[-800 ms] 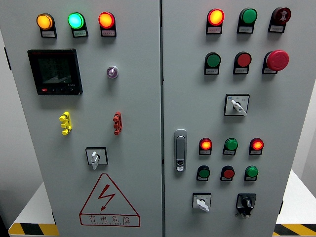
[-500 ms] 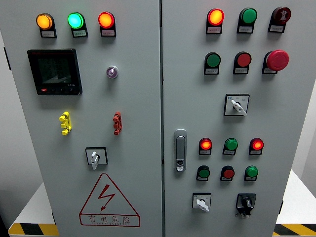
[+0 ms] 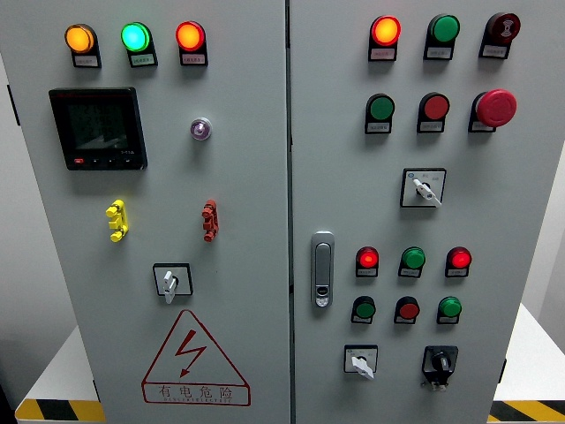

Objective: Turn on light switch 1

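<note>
A grey electrical cabinet fills the head view, and neither of my hands shows. On its left door (image 3: 247, 177) are a white rotary selector (image 3: 170, 282), a yellow toggle (image 3: 116, 220) and a red toggle (image 3: 209, 220). The right door (image 3: 521, 194) carries a white selector (image 3: 425, 188) at mid height, another white selector (image 3: 361, 362) low down and a black knob switch (image 3: 439, 362) beside it. No readable label shows which control is switch 1.
Lit lamps run along the top: orange (image 3: 79, 38), green (image 3: 135, 36), red-orange (image 3: 189, 35) and red (image 3: 385, 30). A red emergency stop (image 3: 496, 106), a black display (image 3: 98, 128) and a door handle (image 3: 323, 269) stick out. Hazard-striped white ledges (image 3: 48, 409) flank the base.
The two lit red lamps in the lower right row look slightly dimmer and redder now. Nothing else has moved.
</note>
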